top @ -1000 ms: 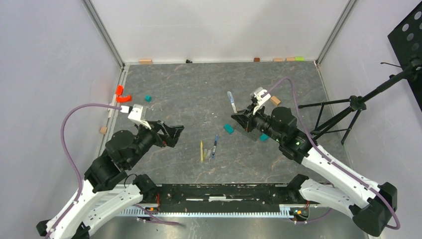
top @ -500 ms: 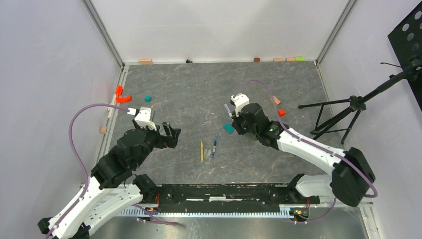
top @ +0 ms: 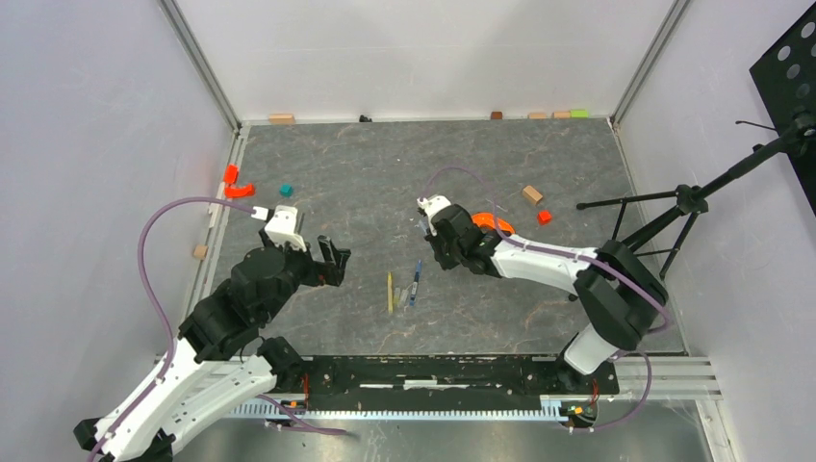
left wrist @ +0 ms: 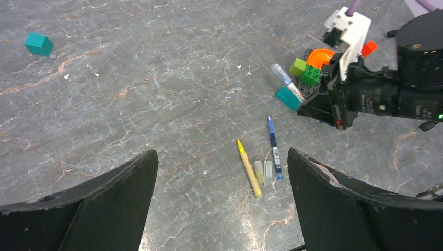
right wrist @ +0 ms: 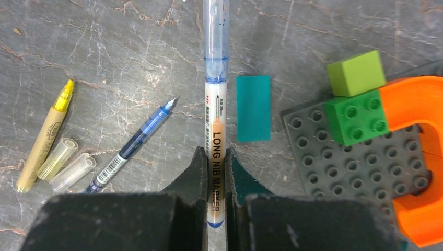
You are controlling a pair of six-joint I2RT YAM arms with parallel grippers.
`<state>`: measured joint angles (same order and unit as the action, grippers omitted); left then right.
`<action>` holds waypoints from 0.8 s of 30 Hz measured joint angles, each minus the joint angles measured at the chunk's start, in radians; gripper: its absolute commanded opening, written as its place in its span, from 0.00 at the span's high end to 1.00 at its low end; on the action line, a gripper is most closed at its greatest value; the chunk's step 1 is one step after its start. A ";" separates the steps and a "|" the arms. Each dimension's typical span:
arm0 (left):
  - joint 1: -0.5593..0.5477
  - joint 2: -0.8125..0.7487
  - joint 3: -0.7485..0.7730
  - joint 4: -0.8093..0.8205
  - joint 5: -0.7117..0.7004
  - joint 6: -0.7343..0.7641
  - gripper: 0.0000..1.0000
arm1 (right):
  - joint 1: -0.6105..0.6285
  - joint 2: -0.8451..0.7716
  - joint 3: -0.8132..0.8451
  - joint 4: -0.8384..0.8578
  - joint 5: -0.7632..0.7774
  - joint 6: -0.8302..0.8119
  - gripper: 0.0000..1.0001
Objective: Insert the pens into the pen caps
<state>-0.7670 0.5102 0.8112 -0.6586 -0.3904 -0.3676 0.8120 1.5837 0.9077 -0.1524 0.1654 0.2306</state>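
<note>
My right gripper (right wrist: pixel 215 163) is shut on a white-barrelled marker (right wrist: pixel 215 125) with blue ends, which points away from me over the floor. It also shows in the left wrist view (left wrist: pixel 286 82). To its left lie a pale yellow pen (right wrist: pixel 44 137), two short clear caps (right wrist: pixel 65 164) side by side, and a slim blue pen (right wrist: pixel 133 144). In the top view the right gripper (top: pixel 430 229) is just right of the yellow pen (top: pixel 390 292) and the blue pen (top: pixel 415 282). My left gripper (top: pixel 332 258) is open and empty, hovering left of the pens (left wrist: pixel 248 167).
A teal block (right wrist: pixel 253 107) lies right beside the marker. A grey studded plate (right wrist: pixel 360 167) carries green bricks (right wrist: pixel 357 117) and an orange arch (right wrist: pixel 418 99). A teal cube (top: pixel 286 191), red pieces (top: pixel 238 188) and a tripod (top: pixel 674 207) stand further out.
My right arm has swung left and nearer, carrying the marker toward the pens and uncovering the orange arch. My left gripper shifted slightly and stays open.
</note>
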 measured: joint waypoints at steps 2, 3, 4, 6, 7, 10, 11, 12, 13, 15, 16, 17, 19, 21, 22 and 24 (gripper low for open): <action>0.002 0.005 0.000 0.000 0.001 0.002 0.02 | 0.005 0.036 0.014 0.001 -0.003 0.009 1.00; 0.003 0.008 0.000 0.000 0.002 0.003 0.02 | 0.007 0.051 0.021 0.001 -0.003 0.012 1.00; 0.004 0.009 0.000 0.000 0.003 0.004 0.02 | 0.008 0.066 0.028 0.002 -0.004 0.017 1.00; 0.004 0.011 0.000 0.000 0.003 0.006 0.02 | 0.011 0.089 0.042 0.005 -0.003 0.026 1.00; 0.004 0.011 0.000 0.000 0.003 0.007 0.02 | 0.011 0.101 0.050 0.008 -0.002 0.031 1.00; 0.006 0.010 0.000 0.000 0.003 0.007 0.02 | 0.011 0.133 0.071 0.015 0.002 0.040 1.00; 0.006 0.010 0.000 0.000 0.003 0.008 0.02 | 0.011 0.145 0.077 0.019 0.003 0.043 0.99; 0.006 0.008 0.000 0.000 0.003 0.008 0.02 | 0.011 0.158 0.083 0.024 0.005 0.046 0.99; 0.006 0.006 0.000 0.000 0.003 0.008 0.02 | 0.011 0.168 0.087 0.025 0.006 0.048 0.98; 0.006 0.002 0.000 0.000 0.003 0.010 0.02 | 0.011 0.190 0.091 0.030 0.007 0.053 0.96; 0.006 0.002 0.000 0.000 0.003 0.010 0.02 | 0.011 0.197 0.091 0.031 0.009 0.054 0.95; 0.006 0.002 0.000 0.000 0.003 0.010 0.02 | 0.011 0.206 0.091 0.032 0.010 0.055 0.93; 0.006 0.002 0.000 0.000 0.003 0.010 0.02 | 0.011 0.212 0.100 0.036 0.014 0.059 0.86; 0.006 0.002 0.000 0.000 0.003 0.010 0.02 | 0.011 0.220 0.106 0.039 0.017 0.061 0.79; 0.006 0.002 0.000 0.000 0.003 0.010 0.02 | 0.011 0.222 0.107 0.043 0.017 0.062 0.75; 0.006 0.002 0.000 0.000 0.003 0.010 0.03 | 0.011 0.225 0.109 0.047 0.018 0.065 0.69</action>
<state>-0.7605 0.5117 0.8112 -0.6586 -0.3874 -0.3573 0.8230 1.8084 1.0164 -0.1055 0.1837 0.2955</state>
